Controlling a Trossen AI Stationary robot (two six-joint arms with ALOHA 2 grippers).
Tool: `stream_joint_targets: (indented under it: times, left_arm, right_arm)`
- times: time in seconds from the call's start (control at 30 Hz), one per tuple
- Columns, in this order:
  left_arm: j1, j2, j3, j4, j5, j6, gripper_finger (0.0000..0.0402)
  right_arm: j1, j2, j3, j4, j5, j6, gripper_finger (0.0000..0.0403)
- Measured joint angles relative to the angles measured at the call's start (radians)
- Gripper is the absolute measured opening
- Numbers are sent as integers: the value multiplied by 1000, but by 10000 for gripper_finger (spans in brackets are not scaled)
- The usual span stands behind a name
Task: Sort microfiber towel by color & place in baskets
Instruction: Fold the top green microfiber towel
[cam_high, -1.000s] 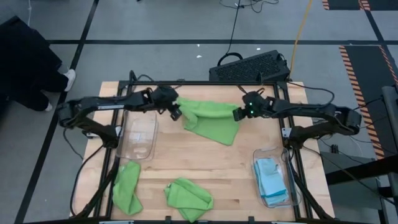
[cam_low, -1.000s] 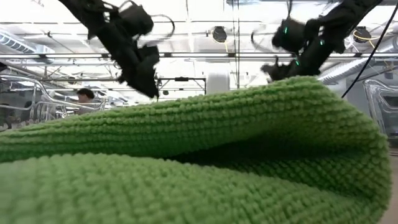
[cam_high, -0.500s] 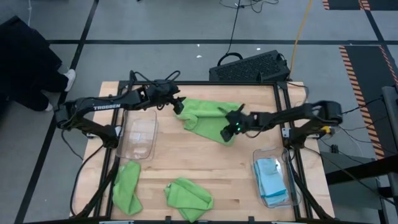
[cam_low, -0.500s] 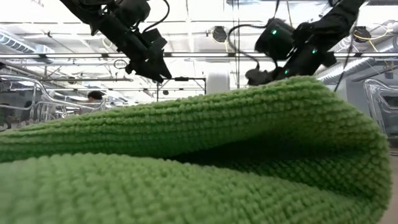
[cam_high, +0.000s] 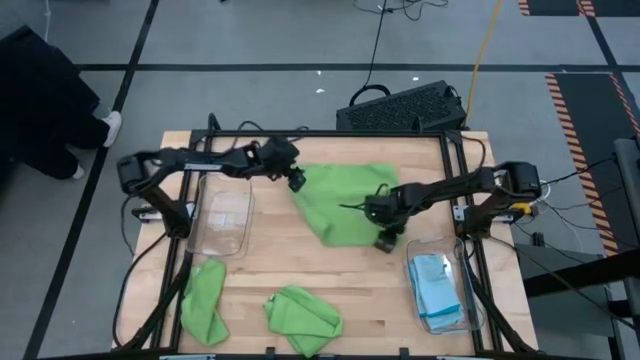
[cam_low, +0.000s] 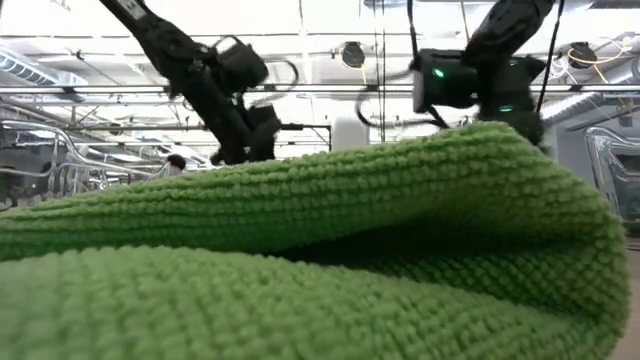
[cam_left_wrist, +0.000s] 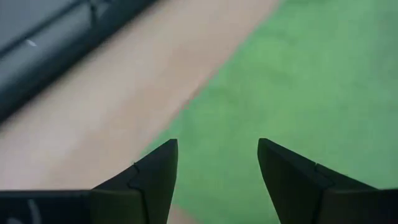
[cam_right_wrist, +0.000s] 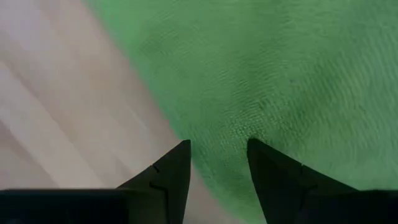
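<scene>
At the twelve o'clock part of the tabletop (cam_high: 330, 272), a lime green towel (cam_high: 345, 200) is lying spread flat, with both arms reaching over it. The left tool (cam_high: 297, 181) is hovering over the towel's ten o'clock edge; in the left wrist view its fingers (cam_left_wrist: 152, 177) are standing apart with nothing between them, one over bare wood and one over green cloth. The right tool (cam_high: 386, 240) is sitting at the towel's four o'clock corner; in the right wrist view its fingers (cam_right_wrist: 168, 174) are also parted, straddling the cloth's edge without pinching it.

Toward nine o'clock, a clear basket (cam_high: 222, 220) is lying on the tabletop with no towel in it. Toward four o'clock, the second clear basket (cam_high: 462, 318) is holding folded light blue towels (cam_high: 436, 285), just beside the right tool. Near seven o'clock a crumpled green towel (cam_high: 203, 300) is lying on the wood, and at six o'clock another bunched green towel (cam_high: 302, 318) is resting close to the tabletop's edge; this one is filling about the lower half of the low view, with the two arms showing above it.

Beyond the tabletop at twelve o'clock, a black perforated crate (cam_high: 400, 106) is sitting on the floor. At ten o'clock, a person (cam_high: 40, 100) in dark clothes is standing off the tabletop.
</scene>
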Motion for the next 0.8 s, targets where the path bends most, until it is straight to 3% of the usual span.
stream_joint_targets:
  times: [0.07,0.2,0.43,0.6,0.8]
  left_arm:
    - [-6,43,-1,-5,26,0,223]
    - [-23,115,0,22,43,0,223]
    - [-53,166,0,34,53,-12,223]
    - [-106,85,27,31,194,-69,223]
    - [-232,63,74,75,152,20,223]
  right_arm:
    - [-7,-32,7,-103,-46,-47,153]
    - [-29,-113,22,-91,-125,-92,153]
    - [-53,-156,21,190,30,-25,153]
    - [-55,-153,20,388,41,19,153]
    - [-52,-67,21,452,62,-44,153]
